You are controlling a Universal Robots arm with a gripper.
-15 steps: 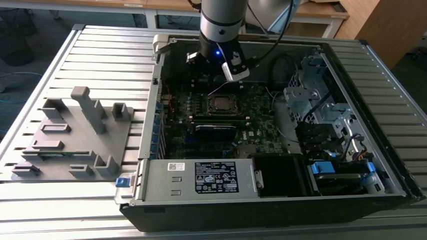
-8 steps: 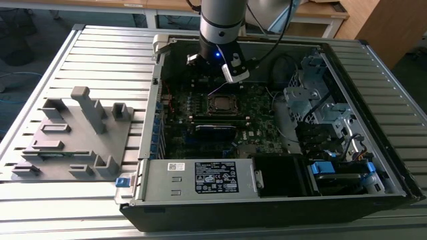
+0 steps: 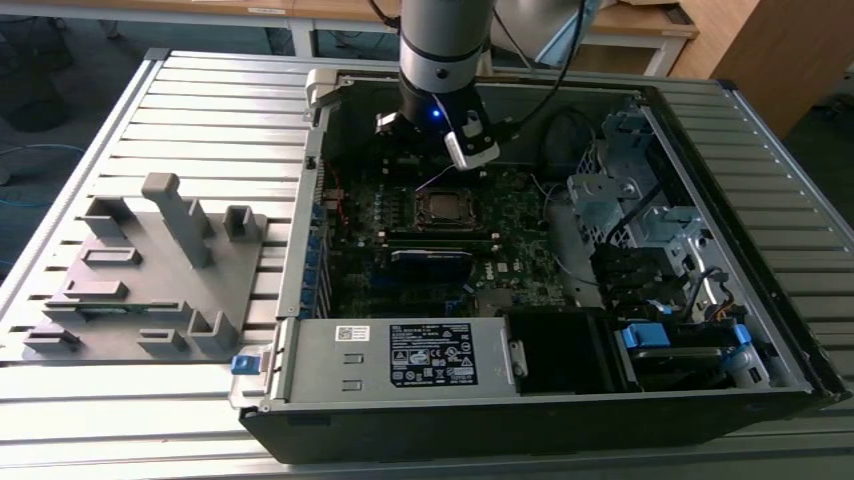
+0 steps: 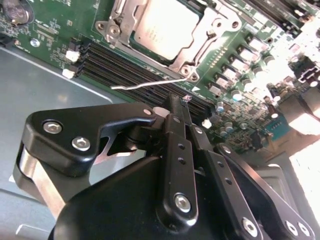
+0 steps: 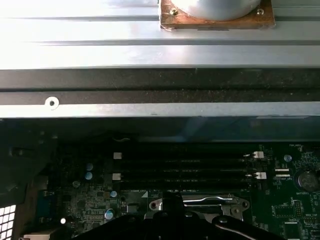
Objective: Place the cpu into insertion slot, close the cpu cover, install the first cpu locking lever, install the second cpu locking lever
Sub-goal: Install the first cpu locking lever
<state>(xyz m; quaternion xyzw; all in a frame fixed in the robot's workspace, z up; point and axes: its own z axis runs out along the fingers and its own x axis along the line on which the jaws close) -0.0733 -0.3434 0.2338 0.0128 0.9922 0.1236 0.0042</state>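
Observation:
The cpu [image 4: 160, 27] lies flat in the insertion slot [image 3: 445, 207], showing a pale silvery face. The cpu cover [image 4: 186, 61] is down around it as a silvery frame. A thin wire locking lever [image 4: 145, 84] stands free along the socket's side toward the memory strips, its end unlatched. My gripper [image 4: 179, 100] hovers just off that lever with its black fingers shut together and nothing seen between them. In the exterior view the gripper [image 3: 454, 160] hangs inside the open case, just behind the socket. In the first wrist view the gripper [image 5: 172, 205] sits in front of the socket's edge [image 5: 200, 202].
Long black memory strips [image 5: 185, 170] run beside the socket. The case's metal wall [image 5: 160, 95] rises behind them. A power supply box [image 3: 400, 355], a drive cage [image 3: 641, 200] and loose cables crowd the case. A grey fixture plate [image 3: 147, 270] with upright blocks lies at the exterior view's left.

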